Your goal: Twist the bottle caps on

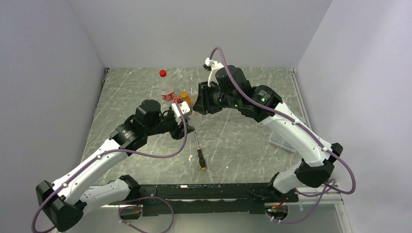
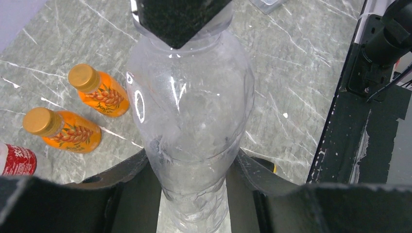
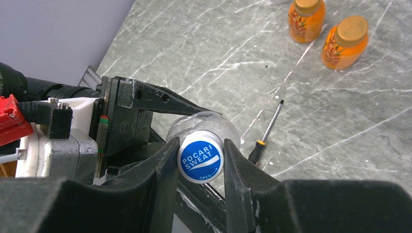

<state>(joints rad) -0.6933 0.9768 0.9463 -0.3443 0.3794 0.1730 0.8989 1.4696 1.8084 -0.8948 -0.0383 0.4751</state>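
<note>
The blue cap point(image 3: 200, 157), with white lettering on its top, sits on the neck of the small clear bottle point(image 2: 189, 111), and on my right wrist feed I see it face on. My right gripper point(image 3: 200, 148) has its two fingers pressed against the cap's rim from either side, so those jaws are clamped on the cap. The bottle's lower body is wedged between the fingers of my left gripper point(image 2: 192, 162), whose jaws are clamped on the bottle. The neck points toward that wrist camera and ends under the right gripper's dark finger. From overhead the two grippers meet nose to nose over the back middle of the table point(image 1: 233, 141), and the bottle looks raised off the surface. Just beside them stand two amber bottles point(image 2: 99, 91) point(image 2: 63, 130), upright and close together, each with its gold-orange cap point(image 2: 83, 76) point(image 2: 38, 120) on. A taller clear bottle with a red-white label point(image 1: 166, 91) stands behind them with a red cap point(image 1: 163, 73) on top. A screwdriver point(image 1: 199, 153) lies flat on the table nearer the arm bases.
</note>
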